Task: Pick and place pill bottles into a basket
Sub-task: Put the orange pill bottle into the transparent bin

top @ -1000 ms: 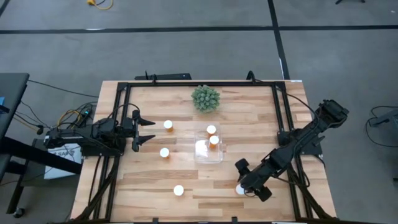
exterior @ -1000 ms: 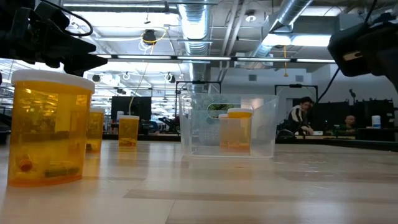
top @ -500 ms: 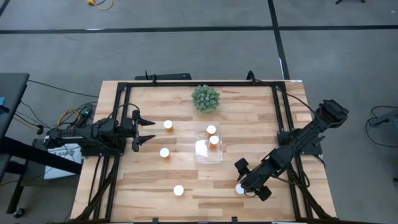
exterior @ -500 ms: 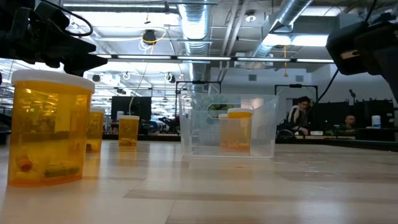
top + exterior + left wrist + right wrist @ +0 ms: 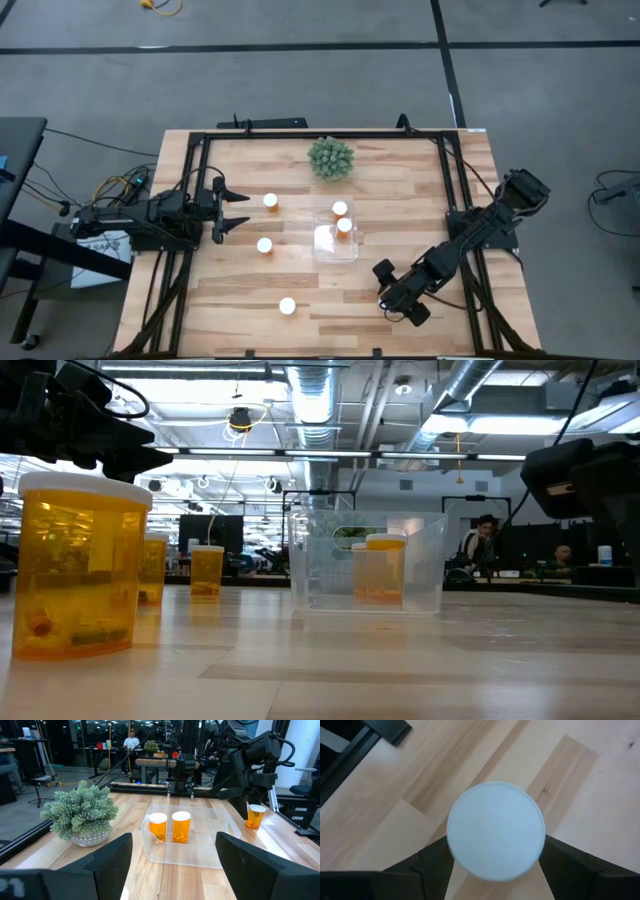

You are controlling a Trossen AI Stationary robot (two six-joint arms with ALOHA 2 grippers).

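Observation:
Three amber pill bottles with white caps stand upright on the table (image 5: pixel 270 201) (image 5: pixel 264 245) (image 5: pixel 287 306). Two more stand upright inside the clear basket (image 5: pixel 336 232), where the left wrist view shows them side by side (image 5: pixel 158 826) (image 5: pixel 181 826). My right gripper (image 5: pixel 390 297) is open and points down over the sixth bottle at the near right. In the right wrist view its white cap (image 5: pixel 495 831) lies between my two fingers, which stand on either side. My left gripper (image 5: pixel 238 209) is open and empty at the table's left.
A green spiky plant ball (image 5: pixel 330 157) sits at the far middle, behind the basket. A black frame (image 5: pixel 320 134) runs round the tabletop. In the low view one bottle (image 5: pixel 75 565) stands close by at the left, and people sit in the room beyond.
My right gripper has come down over the near-right bottle and shifted slightly toward the table's left. The bottle's white cap, which showed beside the gripper in the high view, is now hidden under it. The bottles and the basket have stayed in place.

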